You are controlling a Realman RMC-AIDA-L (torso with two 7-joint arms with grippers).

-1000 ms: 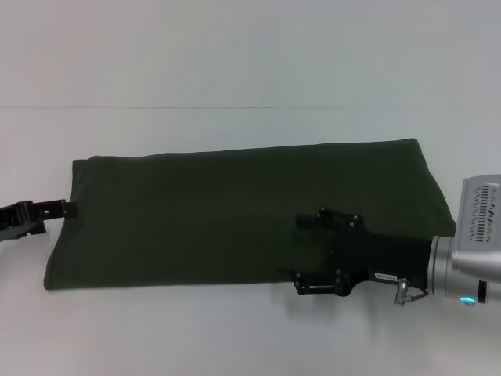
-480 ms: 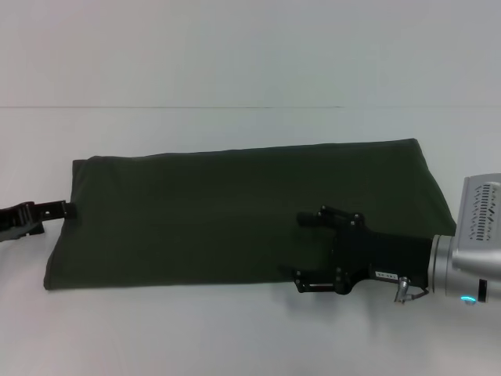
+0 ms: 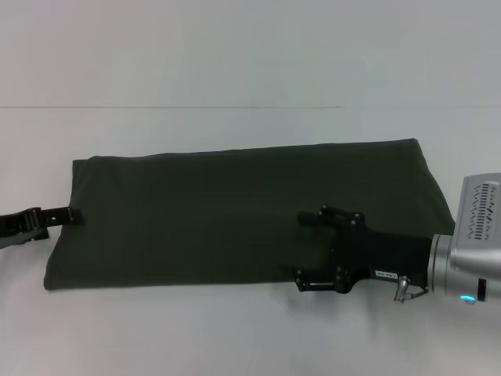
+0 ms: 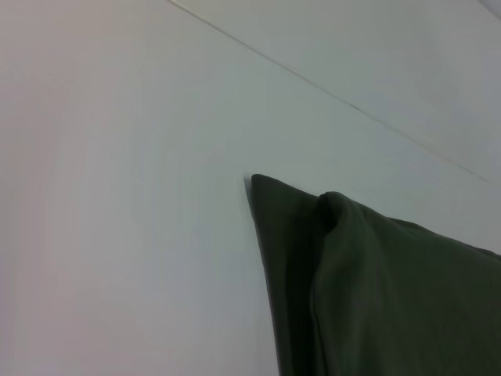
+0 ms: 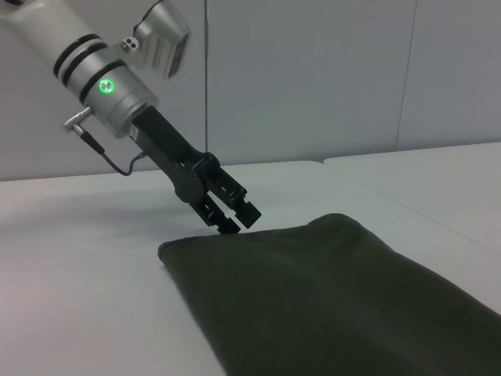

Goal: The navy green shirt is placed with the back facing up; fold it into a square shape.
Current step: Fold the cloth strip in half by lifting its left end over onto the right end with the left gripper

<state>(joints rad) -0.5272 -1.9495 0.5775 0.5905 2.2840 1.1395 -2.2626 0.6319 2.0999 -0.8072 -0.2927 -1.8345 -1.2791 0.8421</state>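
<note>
The navy green shirt (image 3: 203, 211) lies flat on the white table as a long folded rectangle running left to right. My left gripper (image 3: 72, 214) is low at the middle of the shirt's left edge, touching it. The right wrist view shows the same gripper (image 5: 235, 219) at the far end of the shirt (image 5: 329, 298). In the left wrist view, one corner of the shirt (image 4: 391, 298) has a small raised pucker. My right gripper (image 3: 299, 249) hovers open over the shirt's near right part, and its fingers span the near edge.
The white table (image 3: 235, 337) reaches past the shirt on all sides. A seam line (image 3: 172, 107) crosses it behind the shirt. A pale wall (image 5: 313, 78) stands beyond the table in the right wrist view.
My left gripper has lowered slightly at the shirt's left edge. The right arm and the shirt have stayed put.
</note>
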